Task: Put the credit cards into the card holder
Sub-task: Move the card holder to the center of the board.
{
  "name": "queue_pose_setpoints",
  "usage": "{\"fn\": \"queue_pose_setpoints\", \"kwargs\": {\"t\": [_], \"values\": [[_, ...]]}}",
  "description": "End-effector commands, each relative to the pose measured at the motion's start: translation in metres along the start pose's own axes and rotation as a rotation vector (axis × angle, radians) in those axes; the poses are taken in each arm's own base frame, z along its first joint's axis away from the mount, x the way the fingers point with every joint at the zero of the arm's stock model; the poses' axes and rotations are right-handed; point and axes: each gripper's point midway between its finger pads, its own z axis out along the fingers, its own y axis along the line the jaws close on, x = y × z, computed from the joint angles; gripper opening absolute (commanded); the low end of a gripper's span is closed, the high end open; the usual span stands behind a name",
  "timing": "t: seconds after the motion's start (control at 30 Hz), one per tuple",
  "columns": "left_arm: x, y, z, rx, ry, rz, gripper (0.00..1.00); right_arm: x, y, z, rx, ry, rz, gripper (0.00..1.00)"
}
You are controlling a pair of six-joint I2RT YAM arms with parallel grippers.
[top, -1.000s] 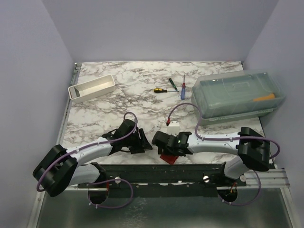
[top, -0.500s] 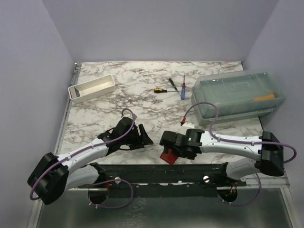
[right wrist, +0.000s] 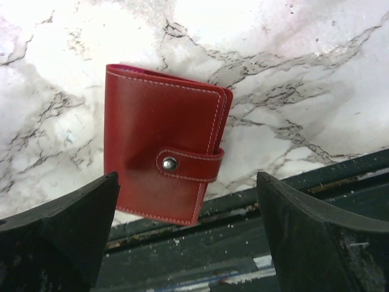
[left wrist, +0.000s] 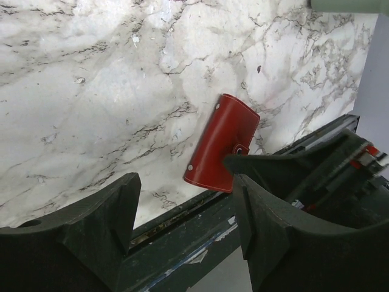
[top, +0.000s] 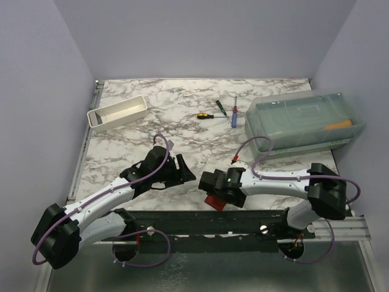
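Observation:
The card holder (top: 214,201) is a dark-red wallet, folded shut with its snap strap fastened. It lies flat on the marble at the table's near edge, its lower end reaching over the dark rail (right wrist: 255,243). My right gripper (top: 210,185) hovers just above the card holder (right wrist: 161,143), jaws wide open and holding nothing (right wrist: 187,188). My left gripper (top: 182,171) is to the left of the wallet, open and empty (left wrist: 185,194), and the wallet (left wrist: 220,143) lies ahead of it, partly behind the right arm's fingers. The credit cards are out of view.
A white tray (top: 118,112) stands at the back left. Three screwdrivers (top: 206,115) (top: 234,111) lie at the back middle. A clear plastic box (top: 304,121) fills the back right. The black rail (top: 200,219) runs along the near edge.
The right jaws have spread wide, and the gripper swung right and then back over the wallet. The left arm has reached a little further from the edge, its jaws widening slightly. The wallet stayed put.

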Motion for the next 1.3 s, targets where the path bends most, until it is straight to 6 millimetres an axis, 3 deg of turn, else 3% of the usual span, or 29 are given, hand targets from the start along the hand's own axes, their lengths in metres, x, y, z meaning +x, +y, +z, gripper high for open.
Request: {"fn": "queue_pose_setpoints", "kwargs": {"t": [0.0, 0.17, 0.5, 0.6, 0.7, 0.8, 1.03, 1.1, 1.27], "values": [[-0.007, -0.005, -0.008, 0.012, -0.027, 0.025, 0.69, -0.009, 0.022, 0.011, -0.016, -0.055, 0.012, 0.94], [-0.007, -0.007, -0.013, 0.026, -0.027, 0.042, 0.69, -0.017, 0.035, 0.025, 0.015, -0.068, -0.013, 0.86], [-0.006, -0.010, -0.028, 0.047, -0.038, 0.064, 0.69, -0.014, 0.041, 0.053, 0.080, -0.034, -0.041, 0.84], [-0.008, -0.011, -0.034, 0.045, -0.053, 0.070, 0.69, -0.026, 0.047, 0.061, 0.094, -0.036, -0.054, 0.77], [-0.012, -0.011, -0.042, 0.032, -0.080, 0.078, 0.69, -0.053, 0.053, 0.069, 0.109, -0.073, -0.061, 0.64], [-0.016, -0.012, -0.052, 0.023, -0.110, 0.091, 0.69, -0.095, 0.065, 0.077, 0.098, -0.132, -0.077, 0.48], [-0.023, -0.020, -0.072, 0.042, -0.163, 0.098, 0.69, -0.208, 0.114, 0.110, 0.036, -0.303, -0.208, 0.50], [-0.023, -0.023, -0.076, 0.055, -0.171, 0.094, 0.69, -0.230, 0.124, 0.124, 0.034, -0.302, -0.226, 0.50], [-0.030, -0.033, -0.086, 0.080, -0.204, 0.102, 0.69, -0.256, 0.163, 0.137, -0.057, -0.331, -0.382, 0.58]]}}
